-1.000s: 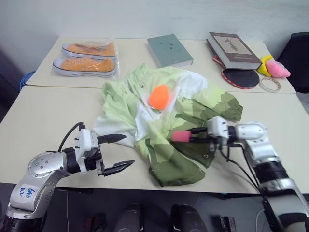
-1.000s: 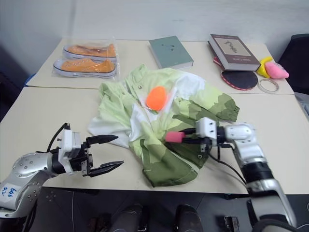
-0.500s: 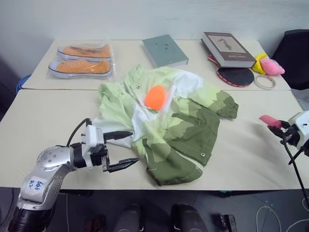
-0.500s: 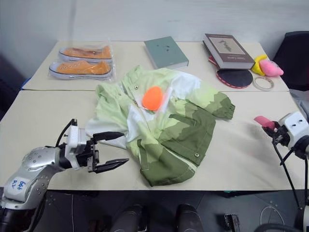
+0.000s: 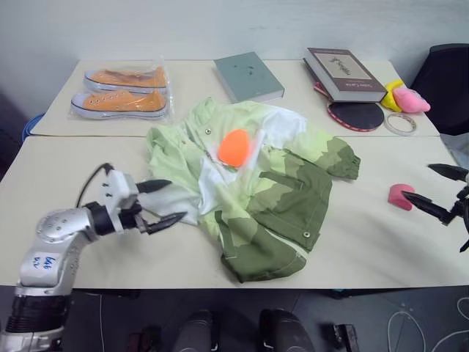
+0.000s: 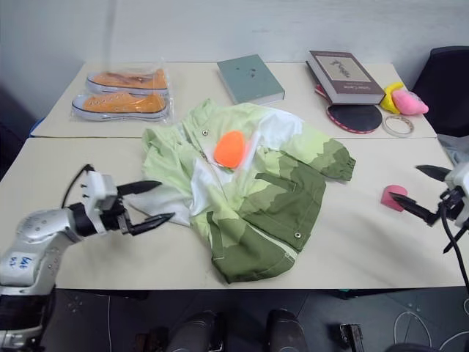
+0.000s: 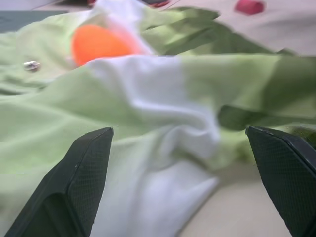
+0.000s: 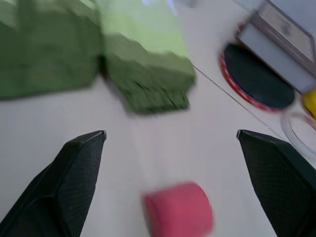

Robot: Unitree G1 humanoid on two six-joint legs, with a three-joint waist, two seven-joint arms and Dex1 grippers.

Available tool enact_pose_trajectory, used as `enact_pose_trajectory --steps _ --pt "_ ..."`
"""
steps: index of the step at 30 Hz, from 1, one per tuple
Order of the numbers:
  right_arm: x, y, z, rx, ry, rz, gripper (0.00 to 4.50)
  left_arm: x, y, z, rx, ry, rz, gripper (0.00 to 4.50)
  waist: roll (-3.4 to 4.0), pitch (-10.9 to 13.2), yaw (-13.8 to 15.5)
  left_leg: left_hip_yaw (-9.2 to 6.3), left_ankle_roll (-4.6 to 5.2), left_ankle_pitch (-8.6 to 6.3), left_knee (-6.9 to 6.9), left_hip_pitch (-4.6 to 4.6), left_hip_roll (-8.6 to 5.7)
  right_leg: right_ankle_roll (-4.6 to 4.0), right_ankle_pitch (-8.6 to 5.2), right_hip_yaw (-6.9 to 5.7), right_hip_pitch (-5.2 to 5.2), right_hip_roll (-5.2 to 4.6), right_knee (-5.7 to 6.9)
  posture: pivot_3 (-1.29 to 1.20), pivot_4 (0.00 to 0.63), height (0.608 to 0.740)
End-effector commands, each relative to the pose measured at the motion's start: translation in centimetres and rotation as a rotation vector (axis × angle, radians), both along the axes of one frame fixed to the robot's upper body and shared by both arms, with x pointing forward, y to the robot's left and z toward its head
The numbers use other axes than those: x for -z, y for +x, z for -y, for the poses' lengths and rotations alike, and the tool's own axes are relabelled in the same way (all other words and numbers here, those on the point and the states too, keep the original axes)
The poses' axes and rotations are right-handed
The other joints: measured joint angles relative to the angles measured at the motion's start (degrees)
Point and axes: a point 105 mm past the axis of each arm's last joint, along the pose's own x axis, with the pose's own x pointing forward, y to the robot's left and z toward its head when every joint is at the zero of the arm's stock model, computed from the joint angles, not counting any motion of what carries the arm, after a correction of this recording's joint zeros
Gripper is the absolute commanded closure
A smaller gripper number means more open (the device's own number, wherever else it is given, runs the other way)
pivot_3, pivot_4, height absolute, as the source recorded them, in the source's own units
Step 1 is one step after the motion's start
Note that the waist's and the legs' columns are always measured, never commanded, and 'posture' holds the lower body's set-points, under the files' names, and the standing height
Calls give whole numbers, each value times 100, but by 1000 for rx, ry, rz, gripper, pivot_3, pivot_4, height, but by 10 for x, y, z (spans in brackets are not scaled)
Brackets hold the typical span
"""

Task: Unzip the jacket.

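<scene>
Left eye view, surface: two pale tables [image 5: 66, 183] are standing edge to edge before a plain wall.
Jacket: the jacket [image 5: 249, 187] is lying crumpled across the middle of the near table, reaching its front edge, with an orange object [image 5: 237, 146] sitting on it.
Far table: bagged orange shoes [image 5: 121, 92] are lying by its left edge, a green book [image 5: 248, 75] mid-table, a dark book [image 5: 344, 73] and a paddle [image 5: 355, 114] toward its right edge.
Left gripper: the left gripper [image 5: 157, 203] is spreading wide at the jacket's white hem, holding nothing.
Right gripper: the right gripper [image 5: 438, 190] is gaping empty at the near table's right edge.
Change: the pink roll [image 5: 401, 196], held over the jacket a second ago, is now lying on the table beside the right gripper, which has swung out rightward.
</scene>
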Motion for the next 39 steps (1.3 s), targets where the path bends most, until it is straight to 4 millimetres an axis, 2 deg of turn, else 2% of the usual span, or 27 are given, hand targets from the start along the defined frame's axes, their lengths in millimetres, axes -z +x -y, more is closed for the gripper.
enact_pose_trajectory --steps 1,2,4,5,6,8,10,12,14,16,18,21,24,30,31,33,36,39 --pt "-15 -11 -80 -296 59 -31 32 -4 11 -26 -61 103 69 0 0 0 7 1 -2 -1 -1 -1 1 0 0 1 -4 0 3 0 150 740" --pt "-10 -15 -114 -404 93 -81 32 1 14 -30 -49 152 59 0 -1 0 13 1 -2 -1 -2 -4 0 0 0 2 -9 -1 4 0 150 740" --pt "-5 -22 -155 -511 160 -142 32 9 17 -35 -26 223 40 0 -7 -3 27 1 -7 -3 -1 -10 4 0 0 4 -25 0 9 0 150 740" --pt "-5 -23 -167 -527 191 -158 32 12 19 -36 -18 245 34 0 -7 -3 47 1 -8 -3 0 -18 4 0 0 4 -33 0 10 0 150 740" --pt "5 -28 -187 -576 192 -223 32 16 24 -38 -7 287 28 0 -7 -3 62 2 -8 -3 3 -32 2 -1 0 4 -48 -3 29 0 150 740" --pt "21 -37 -211 -636 181 -313 32 20 32 -39 7 328 28 0 -8 -3 151 0 -6 -4 13 -59 -5 -1 0 -2 -73 -8 44 0 150 740" --pt "29 -41 -222 -656 220 -380 32 20 40 -37 5 325 31 0 -15 -7 207 -2 2 -9 61 -128 -7 -1 0 -9 -130 -1 70 0 150 740" --pt "48 -45 -236 -663 208 -451 32 28 48 -29 20 323 8 0 -18 -8 225 -12 18 -11 99 -183 -22 -1 1 -25 -165 10 88 0 150 740" --pt "69 -42 -246 -630 179 -485 32 36 51 -18 53 298 -18 0 -24 -10 212 -11 43 -3 101 -185 -55 17 10 -43 -164 2 91 0 150 740" --pt "79 -37 -250 -593 169 -503 32 40 53 -12 68 274 -31 0 -27 -10 199 -3 64 7 100 -185 -75 43 25 -35 -160 -14 86 0 150 740" --pt "86 -33 -251 -556 159 -501 408 41 58 -6 52 211 -58 370 -27 -10 201 0 79 15 101 -185 -88 63 36 -26 -160 -25 82 0 150 740" --pt "94 -37 -247 -550 116 -500 1289 57 52 0 92 223 -142 1176 -36 -15 206 -1 88 21 101 -185 -97 72 40 -27 -158 -37 84 0 150 740" --pt "93 -44 -238 -563 98 -499 2373 72 35 7 185 235 -234 2184 -36 -16 199 -4 88 21 98 -183 -98 72 40 -29 -155 -37 84 0 150 740" --pt "93 -44 -197 -486 35 -490 4493 86 -19 29 411 202 -380 4117 -37 -16 183 -1 89 19 92 -171 -100 72 40 -23 -148 -41 81 0 150 740" --pt "91 -42 -186 -453 30 -491 4500 87 -32 33 449 195 -407 4452 -37 -16 178 -1 89 19 91 -166 -99 71 40 -24 -144 -41 81 0 150 740" --pt "88 -40 -166 -401 16 -492 4500 87 -55 40 499 165 -455 4480 -36 -16 159 1 88 19 86 -163 -98 71 40 -19 -142 -43 78 0 150 740" --pt "88 -36 -133 -323 -38 -483 4500 77 -79 49 534 96 -476 4480 -36 -16 162 2 91 16 82 -159 -98 71 40 1 -134 -54 69 0 150 740" --pt "85 -27 -91 -211 -99 -468 4500 66 -104 59 567 25 -505 4480 -37 -15 165 -1 92 16 82 -159 -95 71 40 7 -127 -82 57 0 150 740"
